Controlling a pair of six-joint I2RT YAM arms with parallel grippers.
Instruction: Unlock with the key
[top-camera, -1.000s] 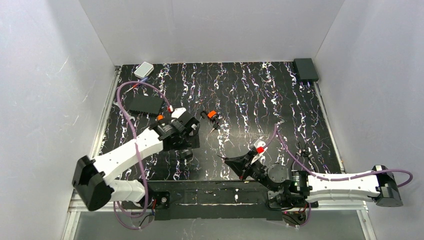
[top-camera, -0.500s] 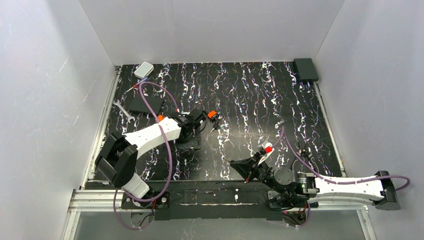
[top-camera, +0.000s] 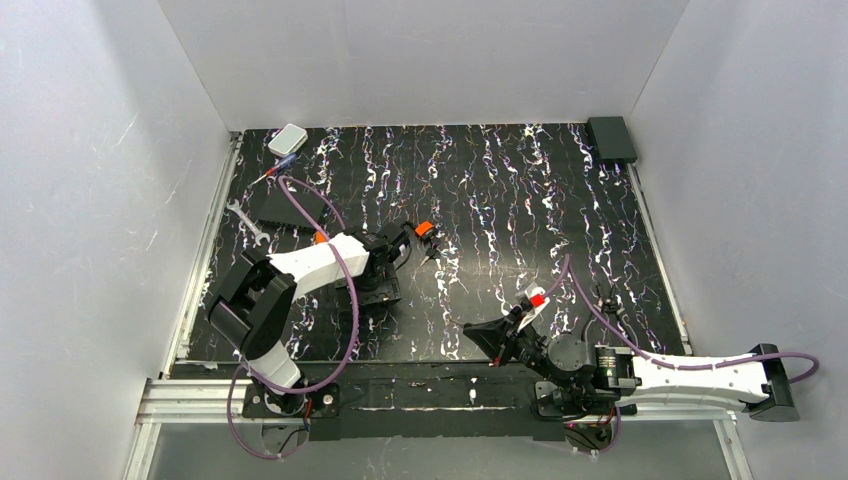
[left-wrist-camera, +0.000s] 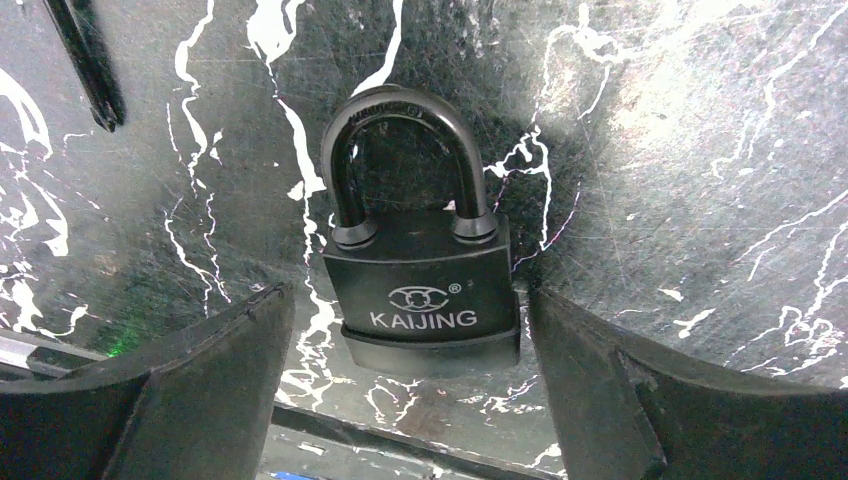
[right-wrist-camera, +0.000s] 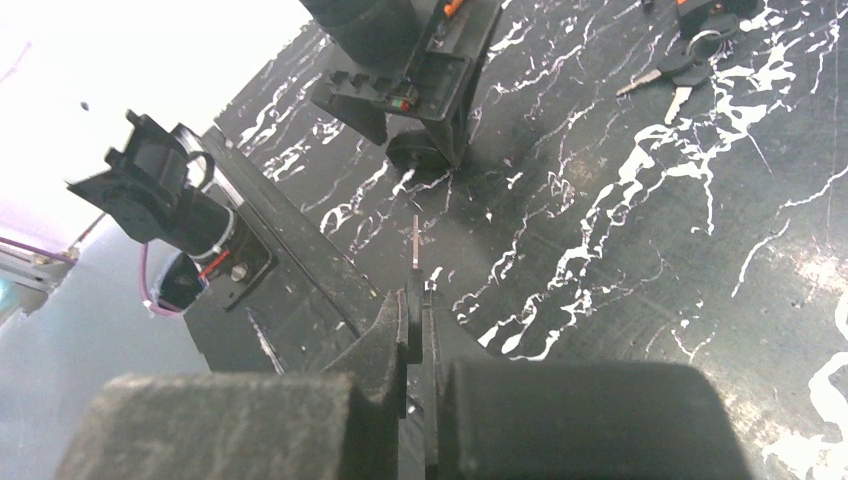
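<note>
A dark KAIJING padlock (left-wrist-camera: 425, 290) lies flat on the black marbled mat (top-camera: 500, 200), shackle closed and pointing away. My left gripper (left-wrist-camera: 410, 400) is low over it and open, one finger (left-wrist-camera: 210, 380) on each side of the body with a gap on both sides. From above, the left gripper (top-camera: 378, 288) hides the padlock. My right gripper (right-wrist-camera: 417, 292) is shut on the key (right-wrist-camera: 415, 243), whose thin metal blade sticks out past the fingertips toward the left arm. From above, the right gripper (top-camera: 482, 336) sits near the front edge, pointing left.
A stubby orange-and-black cylinder (top-camera: 425, 230) with spare keys (right-wrist-camera: 680, 75) lies just right of the left gripper. A wrench (top-camera: 245, 220), a black box (top-camera: 285, 208) and a white box (top-camera: 288, 138) are at the back left. Another black box (top-camera: 612, 138) sits in the back right corner.
The left arm swung its elbow forward, uncovering the wrench, and its gripper settled over the padlock with the jaws narrowing slightly. The right gripper drew back a little toward the near edge, still holding the key.
</note>
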